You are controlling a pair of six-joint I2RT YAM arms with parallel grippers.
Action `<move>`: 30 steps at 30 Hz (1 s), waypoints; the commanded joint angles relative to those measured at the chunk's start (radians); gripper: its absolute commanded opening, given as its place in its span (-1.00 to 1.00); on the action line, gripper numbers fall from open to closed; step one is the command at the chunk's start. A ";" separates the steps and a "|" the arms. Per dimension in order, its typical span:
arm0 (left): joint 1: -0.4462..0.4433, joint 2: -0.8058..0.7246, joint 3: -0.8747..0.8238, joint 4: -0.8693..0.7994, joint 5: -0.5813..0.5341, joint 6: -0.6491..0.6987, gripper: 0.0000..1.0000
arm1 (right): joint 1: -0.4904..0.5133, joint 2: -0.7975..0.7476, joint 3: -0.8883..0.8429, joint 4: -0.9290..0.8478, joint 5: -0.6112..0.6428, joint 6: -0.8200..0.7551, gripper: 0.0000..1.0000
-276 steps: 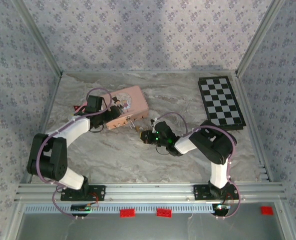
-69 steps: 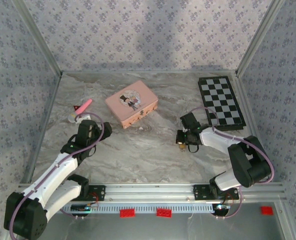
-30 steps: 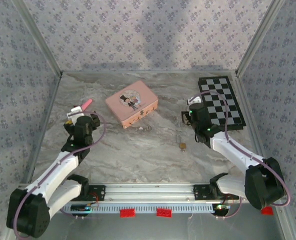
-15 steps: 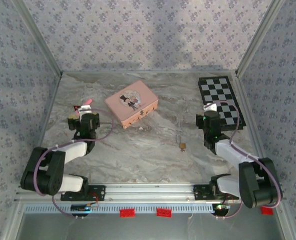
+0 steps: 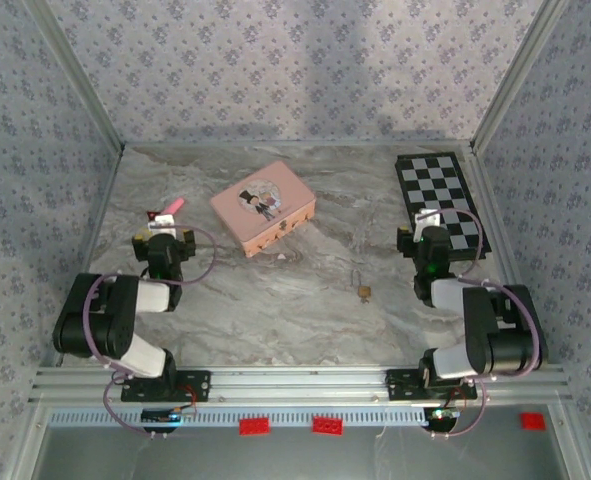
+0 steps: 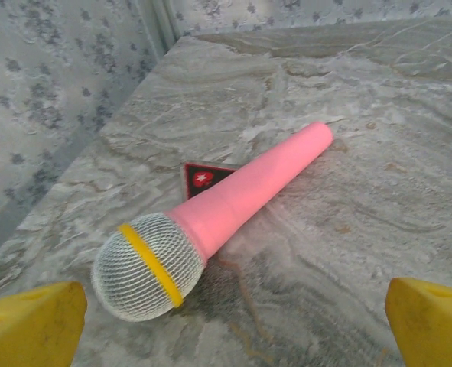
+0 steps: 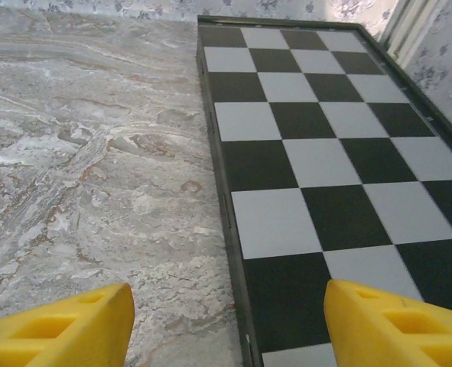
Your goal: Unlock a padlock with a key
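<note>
Padlock point(image 5: 364, 292) lies loose on the marble table point(image 5: 275, 320), centre-right, nearer the arm bases than the pink box point(image 5: 263, 208). Right gripper point(image 7: 229, 325) is well apart to its right, at the checkerboard point(image 7: 317, 160) edge, fingers spread, holding nothing. The brass body is the near end. A thin silvery bit runs from it toward the far wall, so the long axis is roughly near-far; shackle or key, can't tell. Left gripper point(image 6: 229, 321) is spread wide, empty, facing the pink microphone point(image 6: 226, 206).
</note>
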 commanded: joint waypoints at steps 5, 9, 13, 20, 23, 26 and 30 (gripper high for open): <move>0.051 0.015 0.061 -0.033 0.125 -0.053 1.00 | -0.043 0.064 0.002 0.098 -0.138 -0.010 0.36; 0.059 0.010 0.065 -0.051 0.132 -0.061 1.00 | -0.077 0.102 0.013 0.110 -0.172 0.020 0.39; 0.059 0.011 0.064 -0.047 0.133 -0.062 1.00 | -0.084 0.102 0.020 0.094 -0.175 0.027 0.49; 0.059 0.012 0.064 -0.048 0.134 -0.061 1.00 | -0.070 0.100 0.020 0.097 -0.109 0.032 0.98; 0.059 0.011 0.064 -0.048 0.134 -0.063 1.00 | -0.068 0.102 0.021 0.095 -0.105 0.033 0.98; 0.059 0.011 0.064 -0.048 0.134 -0.061 1.00 | -0.071 0.100 0.020 0.095 -0.107 0.034 0.98; 0.060 0.011 0.064 -0.048 0.134 -0.063 1.00 | -0.069 0.102 0.022 0.095 -0.104 0.034 0.98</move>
